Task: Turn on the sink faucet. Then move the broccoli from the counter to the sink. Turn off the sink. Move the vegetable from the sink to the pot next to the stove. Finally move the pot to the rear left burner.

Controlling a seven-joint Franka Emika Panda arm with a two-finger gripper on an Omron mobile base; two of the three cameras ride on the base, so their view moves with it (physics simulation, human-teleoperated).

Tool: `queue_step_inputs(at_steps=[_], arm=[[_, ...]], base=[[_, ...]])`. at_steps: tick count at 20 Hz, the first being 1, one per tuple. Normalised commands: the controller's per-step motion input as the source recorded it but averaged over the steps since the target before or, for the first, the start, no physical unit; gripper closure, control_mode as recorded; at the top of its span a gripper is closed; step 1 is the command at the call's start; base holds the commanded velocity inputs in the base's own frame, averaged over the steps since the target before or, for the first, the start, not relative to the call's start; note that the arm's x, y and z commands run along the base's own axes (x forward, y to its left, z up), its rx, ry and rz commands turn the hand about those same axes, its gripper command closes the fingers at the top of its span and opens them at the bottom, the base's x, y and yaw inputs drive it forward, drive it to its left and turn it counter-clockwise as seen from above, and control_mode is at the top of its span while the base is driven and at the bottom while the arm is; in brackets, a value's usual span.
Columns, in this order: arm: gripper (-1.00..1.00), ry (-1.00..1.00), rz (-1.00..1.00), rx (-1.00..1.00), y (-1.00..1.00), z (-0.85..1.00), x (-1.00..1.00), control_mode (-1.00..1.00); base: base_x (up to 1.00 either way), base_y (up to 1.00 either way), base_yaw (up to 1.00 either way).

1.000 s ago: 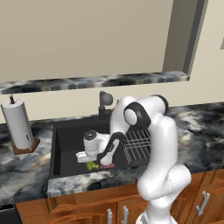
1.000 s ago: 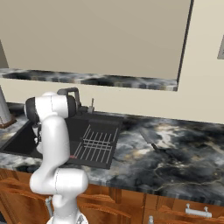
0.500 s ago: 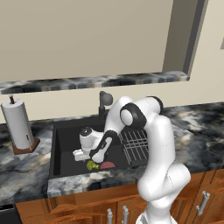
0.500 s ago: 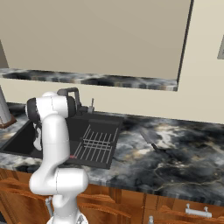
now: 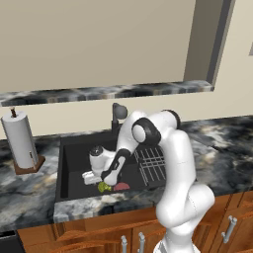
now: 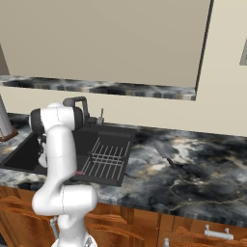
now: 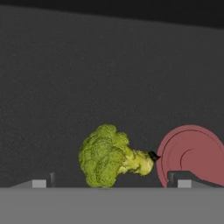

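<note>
Down in the sink (image 5: 69, 163) the gripper (image 7: 109, 183) hangs with its jaws spread wide and nothing in them, the broccoli (image 7: 109, 155) lying on the dark basin floor between the fingertips, stalk touching a red disc (image 7: 192, 155).

This is a rendered home kitchen. A dark marbled stone bench (image 5: 29, 195) runs along a beige wall, with a black recessed sink (image 5: 74, 158) set into it and a dark curved faucet (image 5: 117, 112) behind. A white paper-towel roll on a wooden stand (image 5: 21, 143) sits at the left, and brown wooden cabinet doors with metal handles (image 6: 193, 234) line the front below.
</note>
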Motion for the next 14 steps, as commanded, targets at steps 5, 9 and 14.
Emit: queue_step_inputs(at_steps=[5,9,14], arm=[[-1.0,0.0,0.03,0.0,0.0,-0.14,0.0,-1.0],[-1.0,0.0,0.02,0.0,0.0,-0.12,0.0,-1.0],[-1.0,0.0,0.02,0.0,0.0,-0.11,0.01,-1.0]], base=[[0.0,0.0,0.0],[0.0,0.0,0.0],[0.0,0.0,0.0]])
